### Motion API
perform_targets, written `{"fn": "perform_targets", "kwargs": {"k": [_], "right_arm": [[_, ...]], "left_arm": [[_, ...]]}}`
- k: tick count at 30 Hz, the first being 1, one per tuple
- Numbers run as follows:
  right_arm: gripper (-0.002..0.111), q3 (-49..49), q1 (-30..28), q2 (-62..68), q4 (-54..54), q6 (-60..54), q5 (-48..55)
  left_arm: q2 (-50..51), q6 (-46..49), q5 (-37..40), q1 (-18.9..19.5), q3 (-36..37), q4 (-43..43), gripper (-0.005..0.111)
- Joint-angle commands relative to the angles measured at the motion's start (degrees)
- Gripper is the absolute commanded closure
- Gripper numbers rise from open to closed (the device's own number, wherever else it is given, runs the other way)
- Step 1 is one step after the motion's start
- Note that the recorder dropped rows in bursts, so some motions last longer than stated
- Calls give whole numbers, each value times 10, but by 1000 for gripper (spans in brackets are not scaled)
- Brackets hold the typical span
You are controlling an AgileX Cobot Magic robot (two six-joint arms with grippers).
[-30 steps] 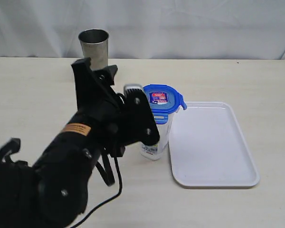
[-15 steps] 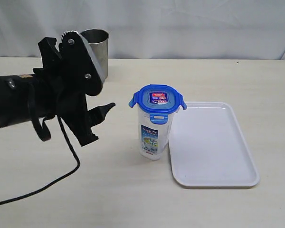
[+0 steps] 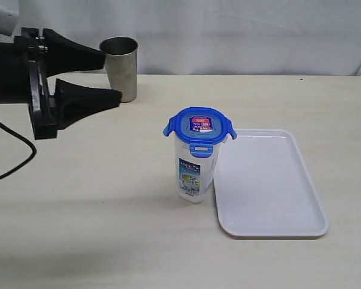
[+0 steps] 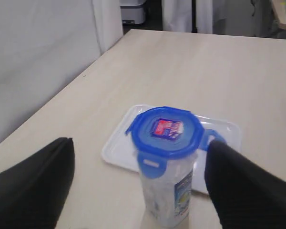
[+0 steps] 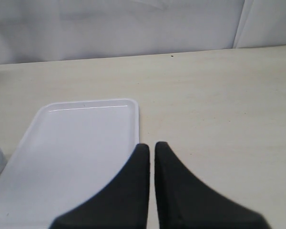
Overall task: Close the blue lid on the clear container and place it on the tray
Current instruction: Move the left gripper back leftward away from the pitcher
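I am holding my left tool (image 3: 111,78) well open with nothing between its two black fingers. It is hanging over the far left of the surface (image 3: 78,211), well apart from the clear container (image 3: 194,174). The arm behind it is running off the frame edge, so most of it is cut off. Its upper finger is overlapping one side of the steel cup (image 3: 120,66) at the back.

The clear container is standing upright on the surface, just beside the near-left edge of the white tray (image 3: 271,180) and not on it. Whether its base is touching the rim I cannot tell. The blue lid (image 3: 200,125) is sitting on top. Its front tab is hanging down and the side tabs are sticking outward, but whether any is snapped shut is hard to make out. In my left wrist view the container's base is just in view.

My right tool (image 5: 151,145) is staying out of the exterior view. Its own camera is showing the fingers pressed together, gripping nothing, over the tray's edge.
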Motion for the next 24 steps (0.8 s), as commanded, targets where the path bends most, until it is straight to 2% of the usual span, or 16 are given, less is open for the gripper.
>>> {"fn": "perform_targets", "kwargs": {"k": [1, 4, 8, 11, 16, 20, 22, 24], "right_arm": [[104, 1, 1, -2, -1, 0, -2], [104, 1, 1, -2, -1, 0, -2], [104, 1, 1, -2, -1, 0, -2], [104, 1, 1, -2, -1, 0, -2], [104, 1, 1, -2, -43, -9, -26], [104, 1, 1, -2, -106, -13, -138], [104, 1, 1, -2, -106, -13, -183], [104, 1, 1, -2, -106, -10, -225]], "left_arm": [[18, 16, 16, 25, 7, -5, 35], [19, 18, -19, 21, 9, -15, 35], [24, 18, -178, -4, 9, -66, 36], [33, 18, -228, -19, 7, -76, 44], [49, 18, -140, -22, -10, -58, 77], [51, 18, -96, -22, -13, -5, 107], [53, 18, -65, -22, -13, 28, 107], [65, 18, 0, -22, -13, 51, 107]]}}
